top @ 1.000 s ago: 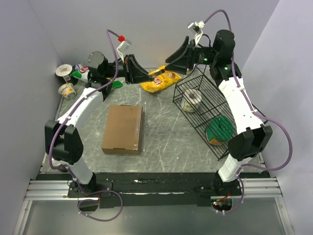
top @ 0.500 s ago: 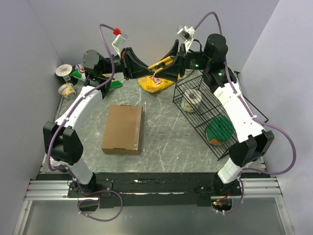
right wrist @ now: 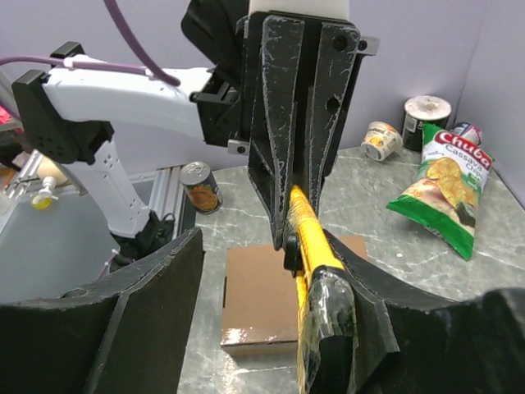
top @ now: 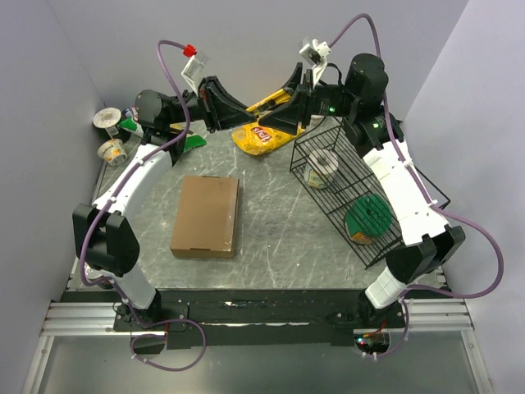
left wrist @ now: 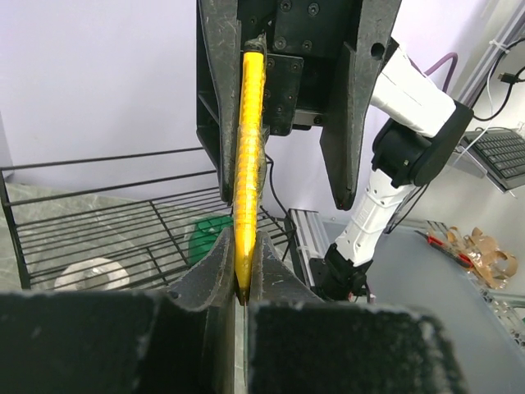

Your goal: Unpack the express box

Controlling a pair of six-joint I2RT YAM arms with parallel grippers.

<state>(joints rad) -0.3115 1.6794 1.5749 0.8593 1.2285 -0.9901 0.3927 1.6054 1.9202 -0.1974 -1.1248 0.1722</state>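
Right gripper (left wrist: 286,201) advanced astride yellow cutter (left wrist: 248,148); left gripper (left wrist: 240,246) covers its edge.

Robotics lab: marbled bench (top: 279,226), aluminium rails (top: 82,318), plain booth walls (top: 246,33).

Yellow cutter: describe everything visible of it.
The yellow cutter is a long tool, plastic by its look, with dark parts. The cutter is held up at the far side of the table, thin and flat edge-on. The left end effector is shut on one edge; the right end effector is open, one finger lying along the cutter. Its lower end is clear of the table.
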